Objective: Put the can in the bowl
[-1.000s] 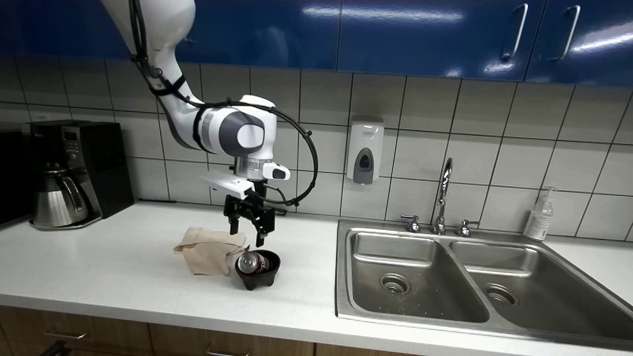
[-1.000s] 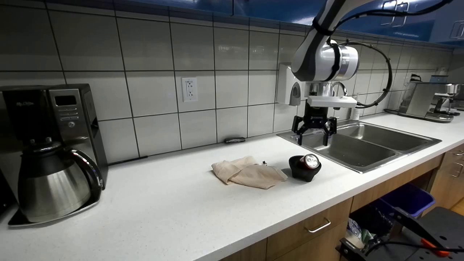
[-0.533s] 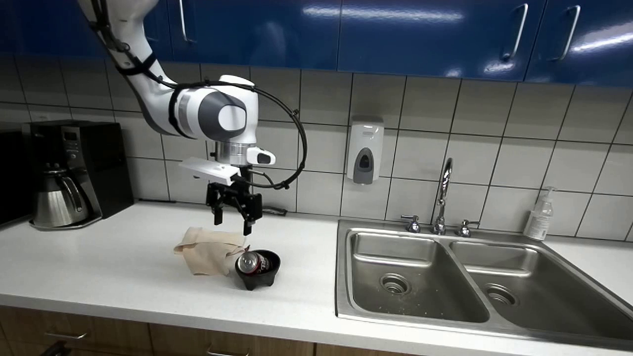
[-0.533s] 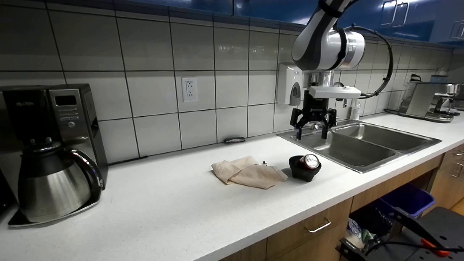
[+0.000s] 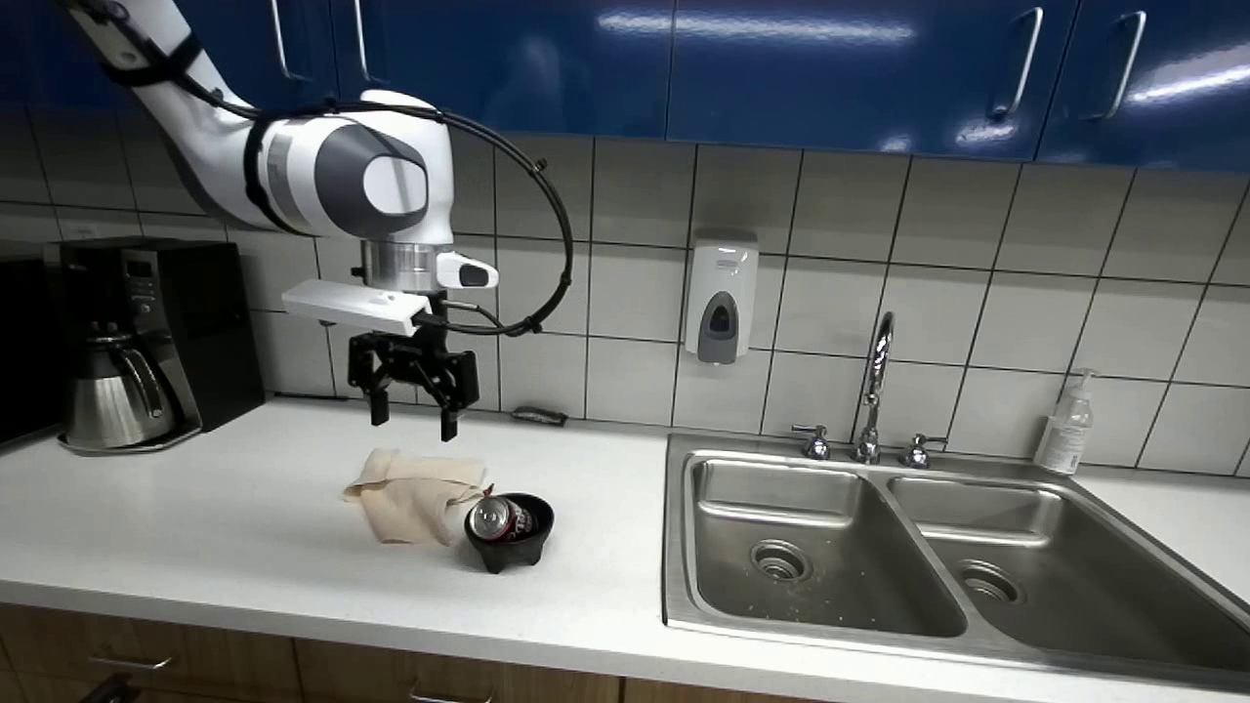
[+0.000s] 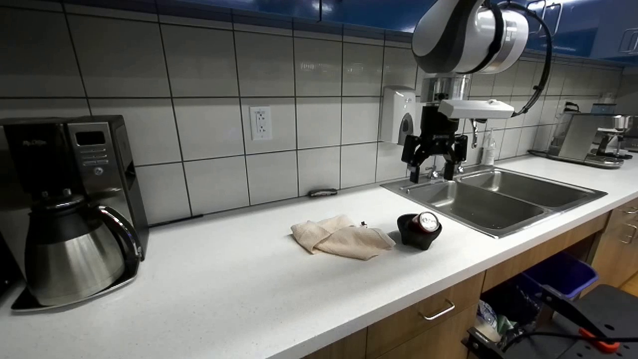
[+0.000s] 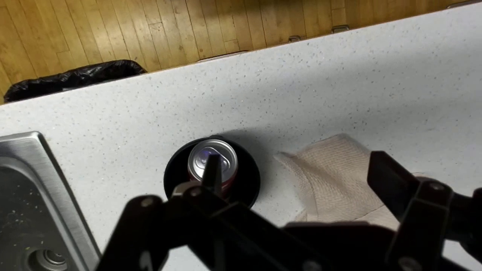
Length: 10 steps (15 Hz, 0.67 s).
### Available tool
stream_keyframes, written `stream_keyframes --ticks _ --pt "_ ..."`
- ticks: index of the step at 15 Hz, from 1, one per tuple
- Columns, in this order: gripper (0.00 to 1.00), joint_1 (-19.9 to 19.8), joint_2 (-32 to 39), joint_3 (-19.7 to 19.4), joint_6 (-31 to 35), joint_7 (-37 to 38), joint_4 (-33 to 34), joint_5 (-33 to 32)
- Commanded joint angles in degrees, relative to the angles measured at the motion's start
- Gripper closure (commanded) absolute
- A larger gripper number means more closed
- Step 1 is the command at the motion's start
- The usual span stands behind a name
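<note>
The can [image 5: 496,519] sits tipped inside the bowl [image 5: 508,558]: its long axis slants, with the silver lid [image 6: 428,222] pointing up and out over the bowl's rim, toward the front edge of the counter [image 6: 224,279]. The gripper [image 5: 414,422] hangs higher than the bowl and well apart from it, jaws spread wide. The cloth [image 5: 415,493] lies just beside the bowl; the sink [image 5: 679,547] is on the bowl's opposite side.
</note>
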Motion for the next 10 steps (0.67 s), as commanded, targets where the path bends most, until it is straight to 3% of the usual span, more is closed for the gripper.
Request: stream_keyframes --ticks 1,7,8,10 --pt "0.00 0.61 -8.60 0.83 -0.46 -3.22 -5.64 -1.12" --pt "0.00 2.71 -17.22 0.72 -4.62 -7.83 -9.04 -0.16" --pt "0.00 2.34 -12.36 0.62 -2.31 -6.00 -6.71 -0.19" --pt "0.00 2.46 -13.23 0.59 -2.60 -6.06 -6.98 -0.18"
